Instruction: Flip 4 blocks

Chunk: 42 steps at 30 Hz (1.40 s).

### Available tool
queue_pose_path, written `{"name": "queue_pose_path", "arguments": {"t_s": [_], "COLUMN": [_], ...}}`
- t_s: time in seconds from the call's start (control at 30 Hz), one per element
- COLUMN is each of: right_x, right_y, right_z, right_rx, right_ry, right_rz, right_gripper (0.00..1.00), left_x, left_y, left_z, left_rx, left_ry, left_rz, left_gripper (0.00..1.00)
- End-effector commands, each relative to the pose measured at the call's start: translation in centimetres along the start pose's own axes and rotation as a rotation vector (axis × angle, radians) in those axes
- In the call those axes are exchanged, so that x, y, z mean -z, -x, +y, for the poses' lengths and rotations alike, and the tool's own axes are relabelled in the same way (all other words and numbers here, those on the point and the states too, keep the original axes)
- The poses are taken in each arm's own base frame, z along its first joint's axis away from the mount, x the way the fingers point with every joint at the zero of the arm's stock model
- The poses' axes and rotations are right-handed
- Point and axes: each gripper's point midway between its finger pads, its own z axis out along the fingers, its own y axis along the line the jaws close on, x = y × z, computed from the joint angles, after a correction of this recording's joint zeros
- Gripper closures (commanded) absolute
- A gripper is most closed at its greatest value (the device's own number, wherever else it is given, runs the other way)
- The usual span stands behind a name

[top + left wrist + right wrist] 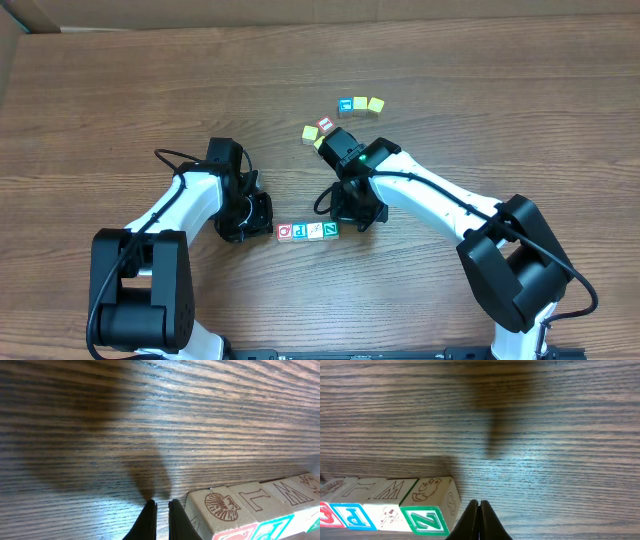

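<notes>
The four small wooden letter blocks lie in one tight row on the brown wood-grain table, at about 6 o'clock from the middle of the overhead view. The row's long axis runs from 9 to 3 o'clock, with the coloured letter faces pointing up. From the 9 o'clock end come the red-framed Q cube, the blue P cube, the pale whitish cube with a faint mark and the green Z cube, each touching the next.

The left gripper sits just beside the Q end. Its fingers are drawn almost together and grasp nothing; whether it touches the cube I cannot tell. The right gripper sits just beside the Z end, clenched and empty.

Well apart toward 12 to 1 o'clock lie loose cubes. A blue-faced cube lies in line with two plain yellow cubes. A red-faced cube with another yellow cube lies nearer the row.
</notes>
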Motion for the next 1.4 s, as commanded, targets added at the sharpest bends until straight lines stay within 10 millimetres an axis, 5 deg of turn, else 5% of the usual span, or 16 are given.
{"name": "queue_pose_path", "arguments": {"t_s": [0.0, 0.27, 0.43, 1.37], "right_x": [0.5, -0.8, -1.0, -0.9], "right_y": [-0.2, -0.5, -0.1, -0.8], "right_z": [0.5, -0.3, -0.3, 1.7], "right_rx": [0.013, 0.014, 0.024, 0.084], "right_ry": [0.014, -0.001, -0.001, 0.104], "right_rz": [-0.016, -0.018, -0.038, 0.009], "right_gripper": [0.96, 0.96, 0.96, 0.96], "left_x": [-0.1, -0.5, 1.1, 0.5], "left_y": [0.0, -0.5, 0.2, -0.6], "left_z": [-0.6, -0.2, 1.2, -0.9], "left_rx": [-0.043, -0.062, -0.014, -0.042], "left_ry": [-0.020, 0.129, 0.249, 0.191], "left_rz": [0.005, 0.004, -0.016, 0.011], "left_gripper": [0.96, 0.96, 0.96, 0.96]}}
